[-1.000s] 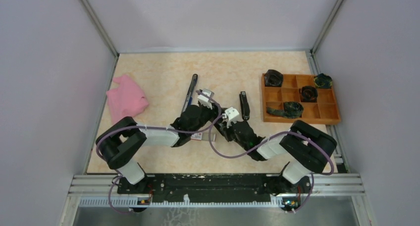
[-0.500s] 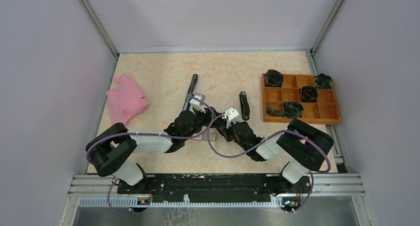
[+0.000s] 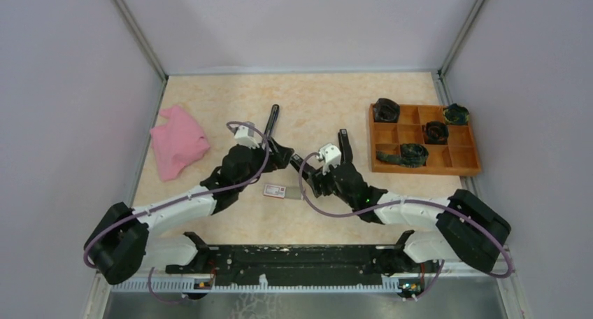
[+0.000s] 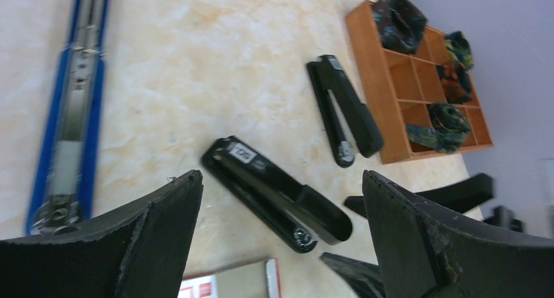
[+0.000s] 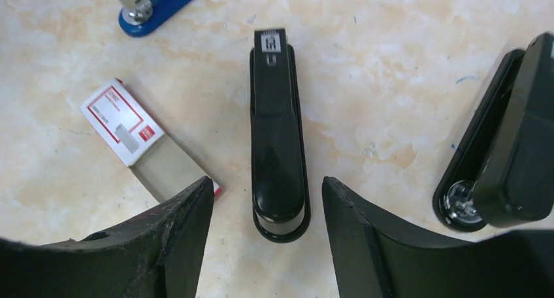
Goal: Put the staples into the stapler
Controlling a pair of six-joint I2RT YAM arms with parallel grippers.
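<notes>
The staples' white box with red print [image 5: 123,120] lies flat on the table, its grey inner tray slid partly out. A blue stapler [image 4: 70,118] lies swung open at the far left. One black stapler [image 5: 277,131] lies shut on the table. Its rounded end sits between the fingers of my right gripper [image 5: 268,180], which is open and does not touch it. My left gripper [image 4: 282,179] hovers wide open to the left of that same stapler, holding nothing. The box [image 3: 274,191] lies just in front of both grippers.
A second black stapler [image 3: 344,148] lies to the right, near a wooden compartment tray [image 3: 458,169] holding dark rolled items. A pink cloth [image 3: 178,140] lies at the left edge. White walls close in the table.
Both grippers have opened, the right one from shut. Both arms have risen a little over the table, the left gripper shifting back toward the blue stapler.
</notes>
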